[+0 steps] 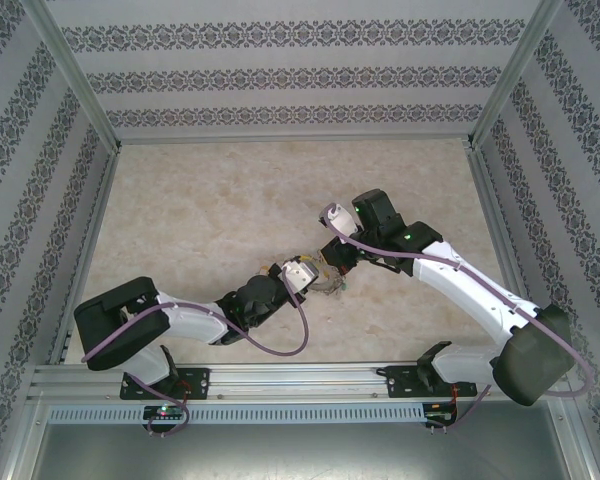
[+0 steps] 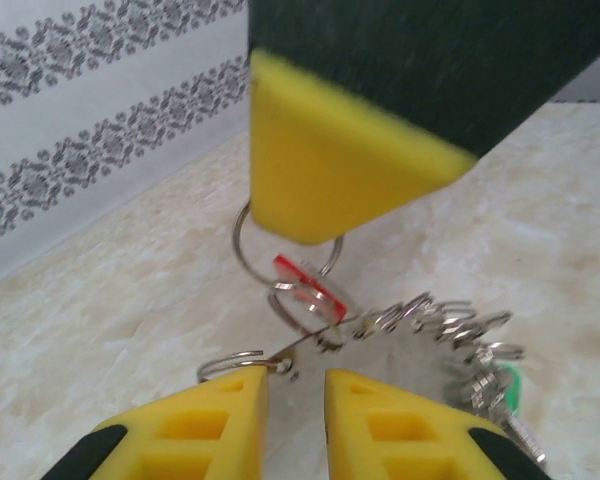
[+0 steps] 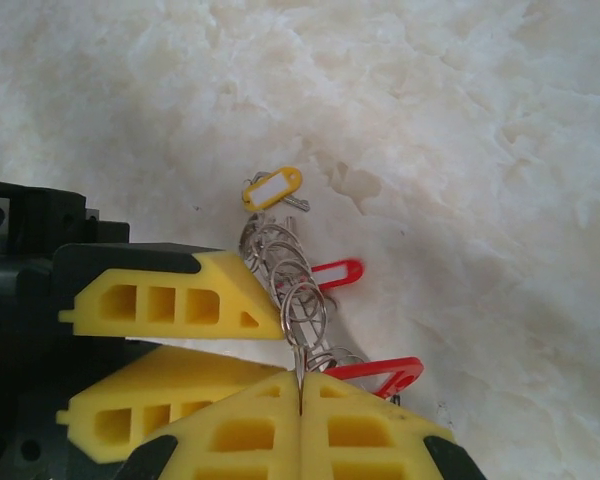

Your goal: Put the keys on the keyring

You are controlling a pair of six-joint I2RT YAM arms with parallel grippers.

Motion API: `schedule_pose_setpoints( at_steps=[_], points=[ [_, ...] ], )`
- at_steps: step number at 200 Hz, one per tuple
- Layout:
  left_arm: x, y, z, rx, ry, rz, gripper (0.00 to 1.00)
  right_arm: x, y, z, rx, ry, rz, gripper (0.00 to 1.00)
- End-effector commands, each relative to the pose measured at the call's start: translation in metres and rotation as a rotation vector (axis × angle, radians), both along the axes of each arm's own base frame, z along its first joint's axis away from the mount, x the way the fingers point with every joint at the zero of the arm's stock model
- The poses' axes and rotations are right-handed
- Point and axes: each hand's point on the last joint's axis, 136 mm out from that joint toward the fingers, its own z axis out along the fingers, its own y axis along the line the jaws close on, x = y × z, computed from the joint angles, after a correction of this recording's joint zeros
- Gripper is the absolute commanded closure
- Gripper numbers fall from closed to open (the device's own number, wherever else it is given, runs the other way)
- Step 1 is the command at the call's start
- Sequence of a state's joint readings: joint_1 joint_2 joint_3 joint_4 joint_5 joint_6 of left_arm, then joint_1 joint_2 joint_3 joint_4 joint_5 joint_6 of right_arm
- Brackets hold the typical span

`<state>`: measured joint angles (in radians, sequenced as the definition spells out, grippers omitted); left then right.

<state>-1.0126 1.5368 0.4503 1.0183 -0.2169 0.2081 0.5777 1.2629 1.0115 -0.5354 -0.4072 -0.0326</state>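
Right gripper [image 3: 300, 388] clamps a split ring [image 3: 302, 345]; your left gripper [image 2: 297, 388] sits barely parted at the keyring [image 2: 420, 345], grip unclear. Bare tabletop [image 1: 210, 200] around; yellow tag [image 3: 272, 189] insert white.

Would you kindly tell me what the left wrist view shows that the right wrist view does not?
The left wrist view adds the patterned wall and a green tag. The right wrist view adds a yellow tag and a second red tag. Both show the keyring, a red tag and the marble table.
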Motion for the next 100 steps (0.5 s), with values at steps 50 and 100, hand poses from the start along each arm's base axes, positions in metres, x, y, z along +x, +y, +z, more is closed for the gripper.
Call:
schedule_pose_setpoints(
  at_steps=[50,100],
  points=[
    [-0.006,-0.004,0.018,-0.056,0.008,-0.040,0.73,-0.001,0.002,0.015,0.052,-0.022,0.009,1.00],
    [0.005,-0.004,0.016,-0.026,0.000,0.010,0.72,-0.003,0.003,0.017,0.061,-0.022,0.014,1.00]
  ],
)
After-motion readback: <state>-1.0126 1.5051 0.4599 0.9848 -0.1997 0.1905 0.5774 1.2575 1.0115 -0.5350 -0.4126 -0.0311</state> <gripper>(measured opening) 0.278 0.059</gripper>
